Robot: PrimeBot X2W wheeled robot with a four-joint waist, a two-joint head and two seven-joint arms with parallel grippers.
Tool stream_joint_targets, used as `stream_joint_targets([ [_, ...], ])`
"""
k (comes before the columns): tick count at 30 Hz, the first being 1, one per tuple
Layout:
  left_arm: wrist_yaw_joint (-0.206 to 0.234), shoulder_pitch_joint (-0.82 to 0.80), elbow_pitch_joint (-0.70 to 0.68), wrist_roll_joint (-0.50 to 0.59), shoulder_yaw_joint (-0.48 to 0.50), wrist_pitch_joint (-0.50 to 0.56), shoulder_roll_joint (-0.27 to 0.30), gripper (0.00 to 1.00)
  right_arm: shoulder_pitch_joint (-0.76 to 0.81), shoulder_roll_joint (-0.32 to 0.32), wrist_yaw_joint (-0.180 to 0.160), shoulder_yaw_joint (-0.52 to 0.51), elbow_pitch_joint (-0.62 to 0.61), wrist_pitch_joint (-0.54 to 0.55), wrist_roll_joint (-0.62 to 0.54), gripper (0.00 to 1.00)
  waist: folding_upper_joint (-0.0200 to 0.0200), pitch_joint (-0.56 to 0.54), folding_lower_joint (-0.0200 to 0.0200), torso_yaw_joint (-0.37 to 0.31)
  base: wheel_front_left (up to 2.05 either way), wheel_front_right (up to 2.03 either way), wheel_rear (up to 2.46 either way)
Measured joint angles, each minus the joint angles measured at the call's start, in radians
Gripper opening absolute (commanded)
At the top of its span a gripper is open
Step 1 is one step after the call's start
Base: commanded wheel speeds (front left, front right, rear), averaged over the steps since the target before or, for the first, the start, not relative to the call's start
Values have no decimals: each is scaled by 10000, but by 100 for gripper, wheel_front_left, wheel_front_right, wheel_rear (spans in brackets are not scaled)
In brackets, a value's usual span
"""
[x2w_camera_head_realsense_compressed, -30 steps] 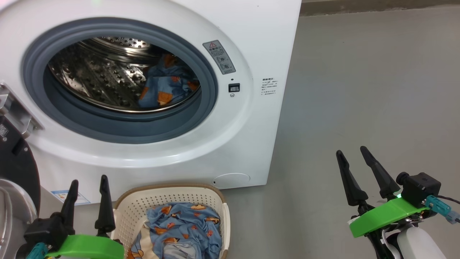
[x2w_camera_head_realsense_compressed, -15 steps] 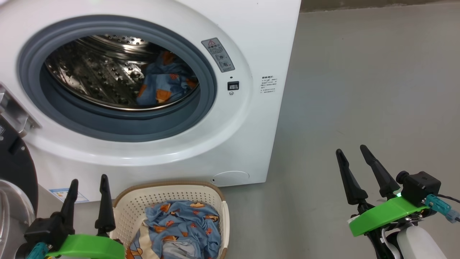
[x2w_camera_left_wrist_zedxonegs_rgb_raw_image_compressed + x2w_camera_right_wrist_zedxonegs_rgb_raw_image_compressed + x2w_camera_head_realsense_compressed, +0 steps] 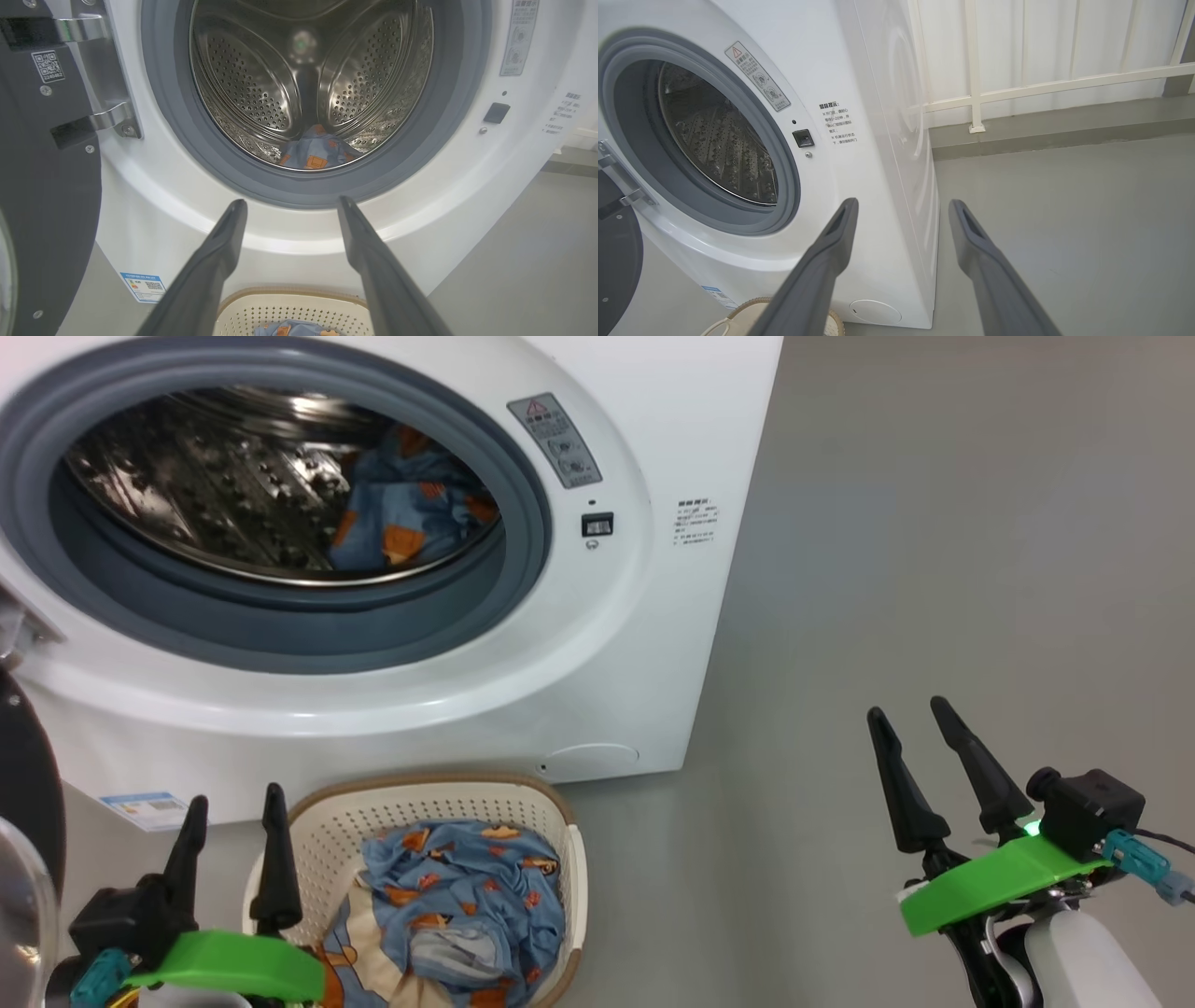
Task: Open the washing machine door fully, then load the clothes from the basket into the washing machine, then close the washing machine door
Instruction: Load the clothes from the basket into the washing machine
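Your left gripper (image 3: 235, 795) hovers with jaws released just beside the basket (image 3: 420, 821), whose clothes (image 3: 467, 887) lie to their right. Your right gripper (image 3: 905, 707), jaws also released, hangs well apart over the floor (image 3: 934, 569).

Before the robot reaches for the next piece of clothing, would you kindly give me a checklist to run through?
1. Door swung aside at the left, drum opening unblocked: ok.
2. Door opened fully: cannot tell, its edge is cut off.
3. Clothes lying in the basket, below the opening: ok.
4. Left gripper open and empty, beside the basket: ok.
5. Right gripper open and empty, above bare floor: ok.
6. One garment lies inside the drum: ok.
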Motion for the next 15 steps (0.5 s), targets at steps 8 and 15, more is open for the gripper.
stream_joint_targets([
  [8,-13,-701,428,-102,-58,0,61,100,-445,201,0,-40,-186,0,-56,100,0,857,0,-120,0,0,0],
  [15,-46,-1463,828,-178,-192,0,274,100,-973,370,0,-215,-341,0,-146,100,0,1893,0,-286,0,0,0],
])
